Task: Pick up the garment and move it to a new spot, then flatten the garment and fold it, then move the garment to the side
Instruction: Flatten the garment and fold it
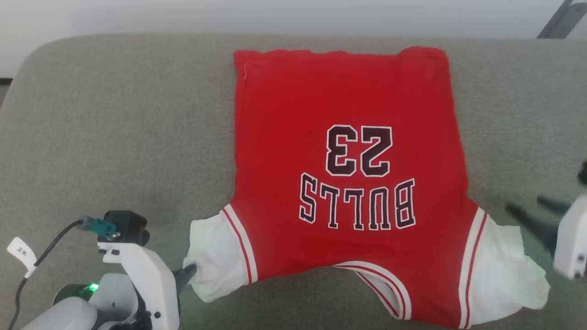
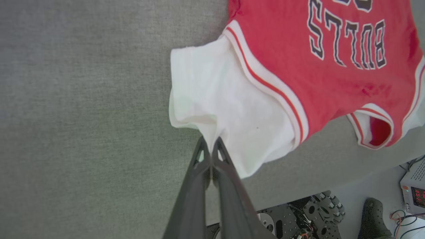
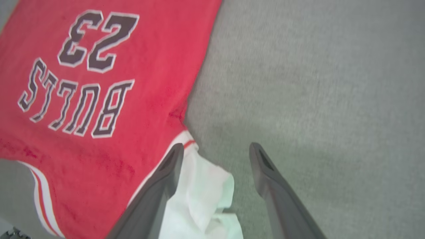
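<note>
The garment (image 1: 348, 183), a red jersey with white sleeves and black "BULLS 23" lettering, lies spread face up on the grey cushioned surface (image 1: 114, 137), neck hole toward me. My left gripper (image 1: 189, 273) is at the lower left, shut on the edge of the garment's white left sleeve (image 2: 219, 106); in the left wrist view its gripper (image 2: 210, 146) pinches that fabric. My right gripper (image 1: 532, 210) is blurred at the right edge, open, just off the right sleeve (image 1: 504, 270). In the right wrist view the gripper (image 3: 216, 148) hangs open above the sleeve (image 3: 202, 189), holding nothing.
The cushion's near edge runs just below the garment. Beyond it, in the left wrist view, lie black geared parts (image 2: 312, 212), a dark shoe (image 2: 373, 219) and a power supply with red digits (image 2: 413, 192). A pale wall (image 1: 275, 16) backs the cushion.
</note>
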You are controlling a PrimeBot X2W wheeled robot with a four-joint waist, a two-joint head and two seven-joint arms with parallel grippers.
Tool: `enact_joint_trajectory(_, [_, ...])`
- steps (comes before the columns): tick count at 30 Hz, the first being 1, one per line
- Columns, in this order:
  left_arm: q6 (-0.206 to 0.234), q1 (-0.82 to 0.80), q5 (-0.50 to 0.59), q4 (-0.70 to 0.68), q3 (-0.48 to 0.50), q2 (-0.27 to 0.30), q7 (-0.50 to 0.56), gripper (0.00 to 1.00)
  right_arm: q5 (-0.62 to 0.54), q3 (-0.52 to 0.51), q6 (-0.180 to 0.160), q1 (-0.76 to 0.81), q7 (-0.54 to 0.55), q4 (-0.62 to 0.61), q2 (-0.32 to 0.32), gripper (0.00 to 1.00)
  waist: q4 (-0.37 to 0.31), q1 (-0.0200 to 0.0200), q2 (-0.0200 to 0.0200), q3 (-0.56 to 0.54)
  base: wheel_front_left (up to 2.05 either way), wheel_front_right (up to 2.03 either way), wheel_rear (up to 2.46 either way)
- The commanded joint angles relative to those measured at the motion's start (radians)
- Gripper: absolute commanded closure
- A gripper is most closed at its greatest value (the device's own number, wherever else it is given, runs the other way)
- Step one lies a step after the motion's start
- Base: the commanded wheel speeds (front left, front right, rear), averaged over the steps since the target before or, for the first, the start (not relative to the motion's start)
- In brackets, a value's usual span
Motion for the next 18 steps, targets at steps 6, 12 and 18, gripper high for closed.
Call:
enact_joint_trajectory(6, [-0.01,-0.043,0.03,-0.009,-0.011,-0.023,-0.001,1.0,-0.098,-0.066,-0.001,-0.16,-0.045,0.012,0.086,0.0,0.028,0.0,0.0,0.056,0.0,0.0,0.0])
enact_joint_trajectory(12, [-0.022,-0.114,0.064,-0.001,-0.035,-0.06,0.021,1.0,-0.194,-0.053,-0.001,-0.404,-0.111,0.162,0.115,0.0,0.089,0.0,0.0,0.13,0.0,0.0,0.0])
enact_joint_trajectory(18, [-0.05,-0.179,0.085,0.019,-0.065,-0.112,0.035,1.0,-0.245,-0.015,-0.001,-0.621,-0.127,0.412,0.088,0.0,0.169,0.0,0.0,0.196,0.0,0.0,0.0])
